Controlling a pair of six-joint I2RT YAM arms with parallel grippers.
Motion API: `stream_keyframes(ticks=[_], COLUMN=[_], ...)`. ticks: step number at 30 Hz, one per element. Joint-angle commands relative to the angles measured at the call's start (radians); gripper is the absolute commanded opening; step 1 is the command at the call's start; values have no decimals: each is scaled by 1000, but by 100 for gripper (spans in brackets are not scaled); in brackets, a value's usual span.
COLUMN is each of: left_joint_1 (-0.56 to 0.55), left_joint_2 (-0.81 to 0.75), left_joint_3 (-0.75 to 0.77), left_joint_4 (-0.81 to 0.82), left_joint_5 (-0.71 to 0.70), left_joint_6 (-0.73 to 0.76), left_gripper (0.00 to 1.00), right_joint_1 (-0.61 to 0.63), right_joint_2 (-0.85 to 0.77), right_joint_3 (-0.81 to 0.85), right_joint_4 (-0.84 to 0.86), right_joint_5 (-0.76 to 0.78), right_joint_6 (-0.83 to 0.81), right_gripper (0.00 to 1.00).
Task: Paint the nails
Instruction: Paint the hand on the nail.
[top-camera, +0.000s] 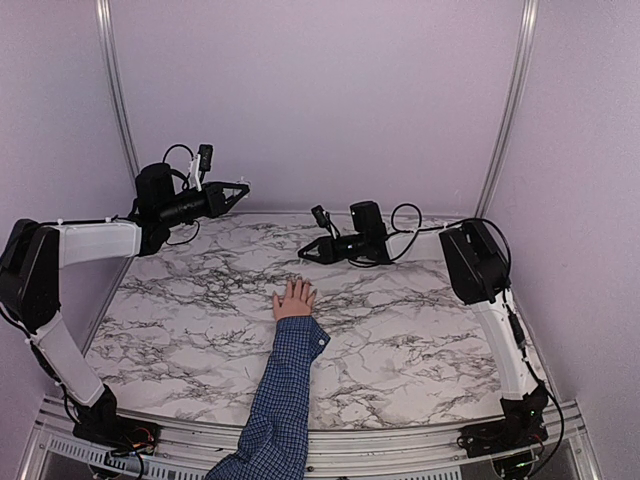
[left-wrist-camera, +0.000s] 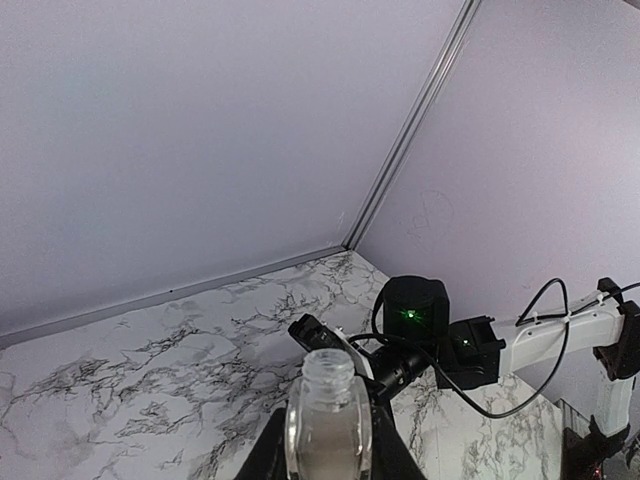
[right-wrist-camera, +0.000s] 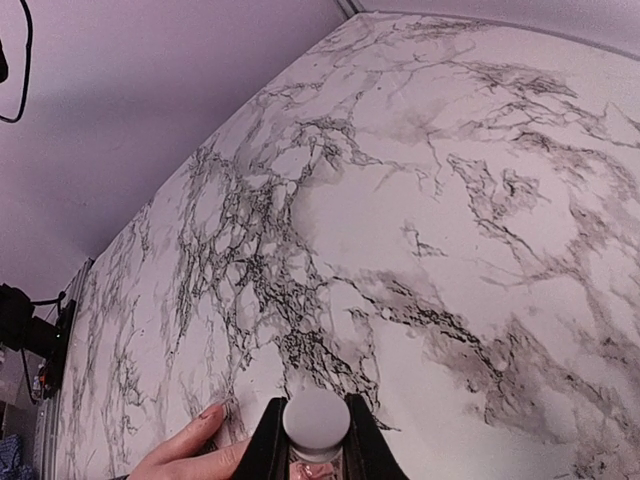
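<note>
Marble tabletop (top-camera: 400, 330): hand (top-camera: 294, 301) points toward far edge, nails (right-wrist-camera: 217, 408) seemingly upward.

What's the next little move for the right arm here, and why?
Probably ease the right gripper down toward the nearest fingertip of the hand. It is shut on a white round cap, presumably the brush's, which sits beside that fingertip, apparently not touching; the brush itself is hidden. The left gripper holds the open bottle well away from the hand.
</note>
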Motion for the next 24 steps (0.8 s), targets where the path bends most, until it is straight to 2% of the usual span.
stream_keyframes(ticks=[1, 24], left_joint_1=[5, 5], left_joint_2=[-18, -11], left_joint_3=[0, 2], left_joint_4=[52, 52], left_joint_5=[5, 8], left_joint_6=[9, 11], left_gripper=[0, 0], right_joint_1=[12, 27], right_joint_2=[-44, 1], right_joint_3=[-13, 1], right_joint_4=[3, -60], right_joint_5=[-12, 47], right_joint_6=[-15, -48], right_gripper=[0, 0])
